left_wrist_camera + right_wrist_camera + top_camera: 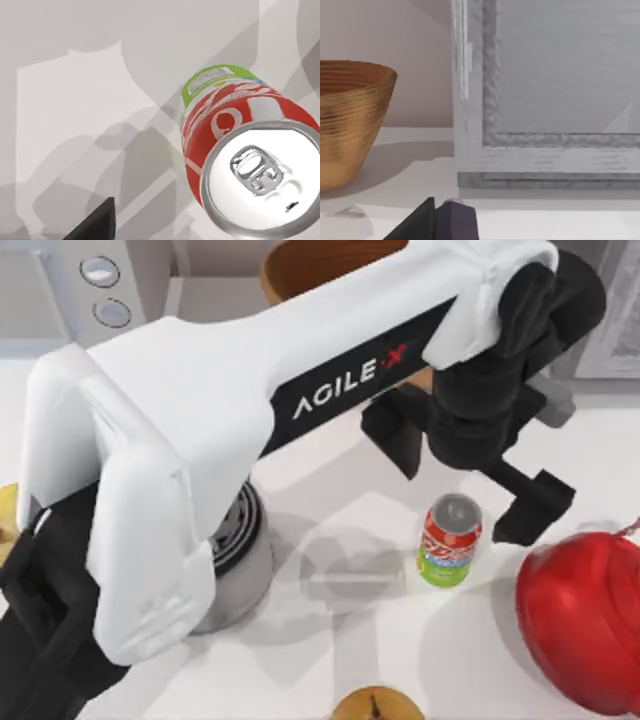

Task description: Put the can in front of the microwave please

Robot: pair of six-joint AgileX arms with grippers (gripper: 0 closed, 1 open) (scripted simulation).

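Our left gripper (468, 475) hangs with jaws spread wide over the white table (330, 660); the small red, white and green drink can (449, 540) stands upright just beneath and between them. Our left wrist view adds its silver pull-tab top (257, 172). Right gripper: cannot tell.

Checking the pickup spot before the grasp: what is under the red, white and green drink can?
The red, white and green drink can stands upright on the bare white table. Nothing else shows beneath it; its own base hides the contact patch.
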